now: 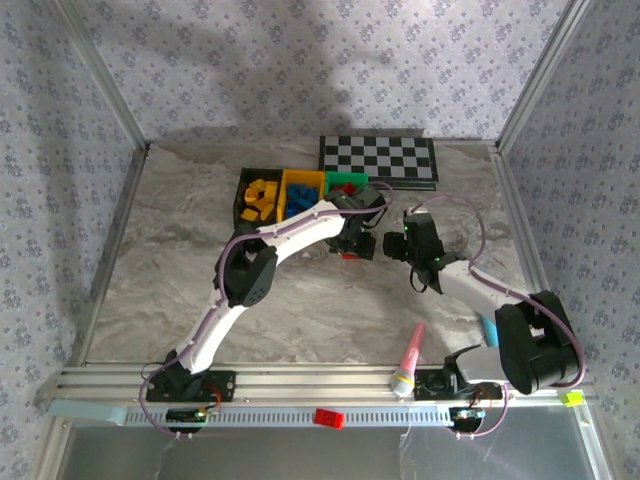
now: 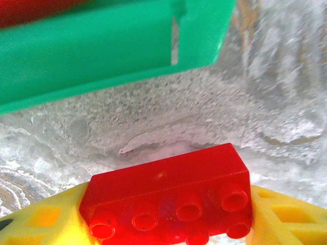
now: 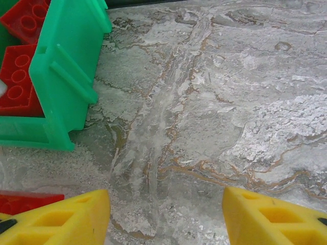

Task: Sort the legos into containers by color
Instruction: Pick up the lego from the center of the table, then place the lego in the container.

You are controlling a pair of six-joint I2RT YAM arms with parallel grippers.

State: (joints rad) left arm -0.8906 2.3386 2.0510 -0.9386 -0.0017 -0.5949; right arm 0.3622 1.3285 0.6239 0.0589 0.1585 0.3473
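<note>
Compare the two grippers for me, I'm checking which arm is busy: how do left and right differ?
The left gripper is shut on a red lego; the right gripper is open, with bare table between its fingers. The green container lies straight ahead of the left gripper but off to one side of the right gripper. Both have yellow fingers and are close to that container.

Red lego [image 2: 168, 191] held studs-outward, just beside green container [image 2: 102, 46], more red legos [image 3: 18, 76] inside it
</note>
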